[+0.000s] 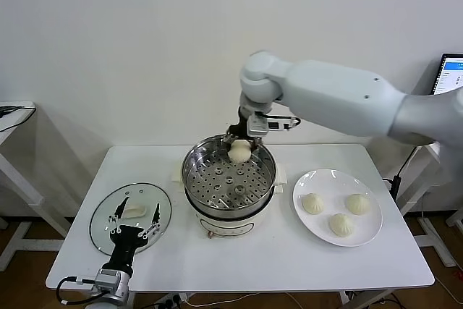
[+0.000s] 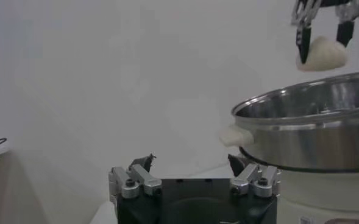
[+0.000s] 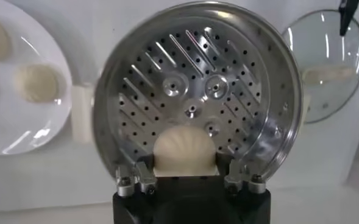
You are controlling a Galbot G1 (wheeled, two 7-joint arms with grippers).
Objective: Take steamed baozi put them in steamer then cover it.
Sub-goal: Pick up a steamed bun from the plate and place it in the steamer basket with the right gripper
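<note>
I see the steamer (image 1: pixel 228 187) at the middle of the table (image 1: pixel 239 258), with the cover (image 1: pixel 131 216) lying flat to its left and a plate (image 1: pixel 337 206) to its right carrying three baozi (image 1: pixel 312 203) (two behind, one in front). My right hand (image 1: pixel 239 148) holds a fourth bun (image 1: pixel 239 151) above the steamer's far rim. My left hand (image 1: pixel 134 216) hovers over the cover.

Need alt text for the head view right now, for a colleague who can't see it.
The right gripper holds a bun over the open steamer. Three buns wait on a white plate; the left gripper hovers open over the glass lid.
</note>
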